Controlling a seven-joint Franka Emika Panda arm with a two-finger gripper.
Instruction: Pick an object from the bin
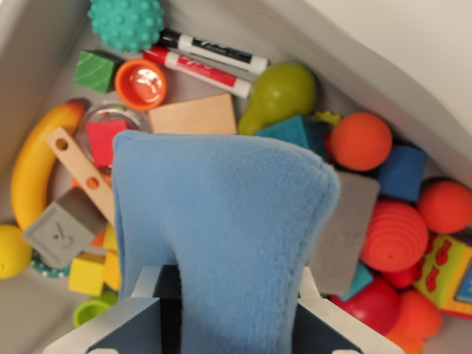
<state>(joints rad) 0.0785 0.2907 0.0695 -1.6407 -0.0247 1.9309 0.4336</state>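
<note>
A light blue fleece cloth fills the middle of the wrist view, hanging up and over the toys in the grey bin. My gripper is at the bottom edge, shut on the cloth's lower end, with its grey fingers showing on either side of the fabric. The cloth hides much of the bin floor beneath it.
Around the cloth lie a teal spiky ball, two markers, a green pear, an orange cup, a wooden block, a banana, orange balls, a grey foam square and several blocks. The bin wall runs along the upper right.
</note>
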